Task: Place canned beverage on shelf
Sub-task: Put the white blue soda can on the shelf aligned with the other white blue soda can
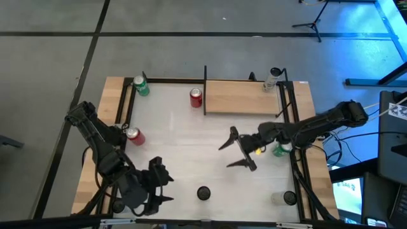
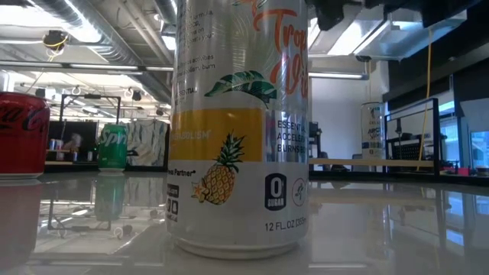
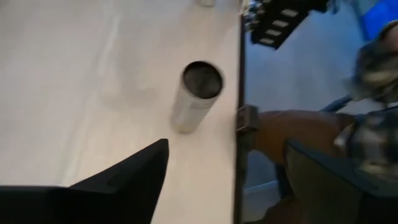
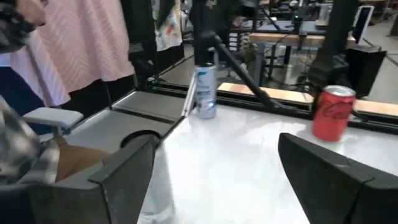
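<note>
Two grippers are in play, and neither one has anything in it. Your right gripper [image 1: 238, 149] hangs over the middle of the white table [image 1: 178, 127] with its fingers spread wide and nothing between them. Your left gripper [image 1: 162, 187] sits near the front edge on the left side, fingers also apart and empty. Just to its right, near the front edge, stands a silver pineapple can [image 1: 203, 193], upright and on its own; the low view is filled by it. Further out you've got a red can [image 1: 196, 97] just left of the shelf [image 1: 241, 97], which is at the back of the table, right of centre. A tall silver can [image 1: 273, 79] stands at the shelf's right end, though I can't tell if it's actually on the board. There's a second red can [image 1: 134, 135] by the left arm, and a green can [image 1: 140, 86] in the back left corner.
</note>
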Robot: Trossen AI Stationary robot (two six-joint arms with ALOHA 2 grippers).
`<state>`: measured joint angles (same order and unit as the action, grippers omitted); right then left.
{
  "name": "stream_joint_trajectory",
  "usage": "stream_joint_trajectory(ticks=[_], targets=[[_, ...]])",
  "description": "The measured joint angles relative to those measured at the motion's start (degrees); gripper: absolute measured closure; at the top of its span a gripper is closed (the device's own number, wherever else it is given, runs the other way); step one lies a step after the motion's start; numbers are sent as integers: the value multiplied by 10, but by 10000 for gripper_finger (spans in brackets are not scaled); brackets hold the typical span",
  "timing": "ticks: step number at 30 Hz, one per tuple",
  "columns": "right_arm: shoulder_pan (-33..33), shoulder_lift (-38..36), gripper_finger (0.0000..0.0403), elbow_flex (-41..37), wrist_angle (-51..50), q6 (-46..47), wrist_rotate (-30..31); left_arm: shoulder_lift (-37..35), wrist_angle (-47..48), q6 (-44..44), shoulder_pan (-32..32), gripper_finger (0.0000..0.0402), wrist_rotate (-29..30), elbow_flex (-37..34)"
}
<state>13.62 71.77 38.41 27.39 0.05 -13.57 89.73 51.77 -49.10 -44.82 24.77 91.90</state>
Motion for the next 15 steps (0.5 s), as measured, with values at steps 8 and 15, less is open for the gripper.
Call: stream_joint_trajectory(ticks=[8,15], targets=[[61,0,65,0,-5,0,68,0,34,-2,9,11,-13,0],[74,0,65,0,4,-17,91,5,-41,-68,-9,10,-63,0]])
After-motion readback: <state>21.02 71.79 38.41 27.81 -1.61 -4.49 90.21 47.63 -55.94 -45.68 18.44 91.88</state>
